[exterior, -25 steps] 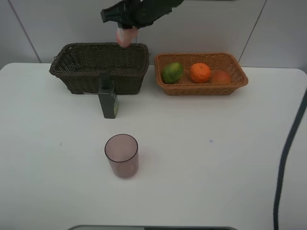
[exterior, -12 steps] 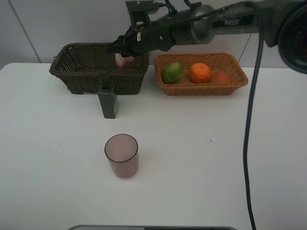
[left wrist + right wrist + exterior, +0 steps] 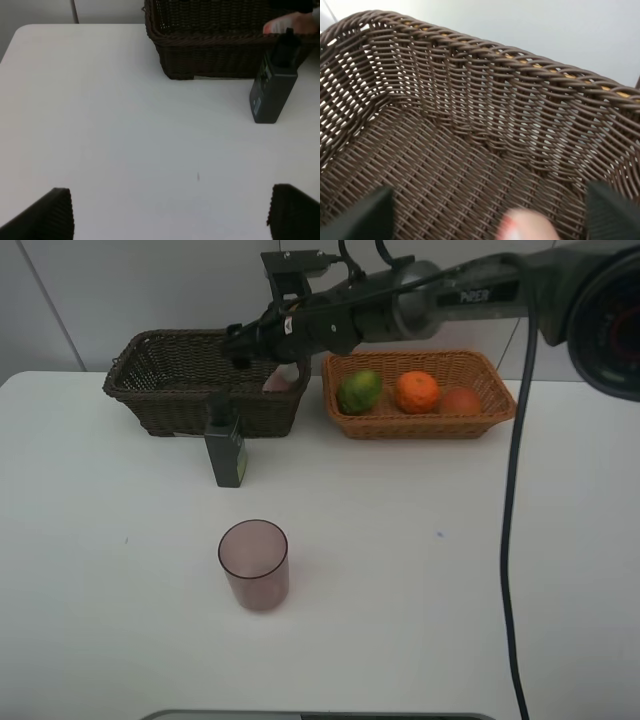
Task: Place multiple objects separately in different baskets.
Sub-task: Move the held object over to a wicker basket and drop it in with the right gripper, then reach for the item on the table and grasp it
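- right gripper (image 3: 243, 344) is reaching across and hanging over the dark brown basket (image 3: 190, 400). In the wrist view its jaws are spread wide with nothing pinched
- slim pink bottle (image 3: 277, 382) is inside that dark basket, at the end nearest the orange-tan basket (image 3: 425, 426). It sits loose below the open jaws and I can't tell if it's leaning or lying flat
- left gripper (image 3: 172, 215) is high over the bare desk (image 3: 450, 590), jaws wide apart and empty
- the tan basket holds the green fruit (image 3: 359, 391), orange (image 3: 417, 391) and peachy fruit (image 3: 461, 401) in a row
- dark green pump bottle (image 3: 226, 450) stands upright on the desk just in front of the dark basket
- mauve cup (image 3: 254, 565) stands upright on the desk too, well forward of the pump bottle
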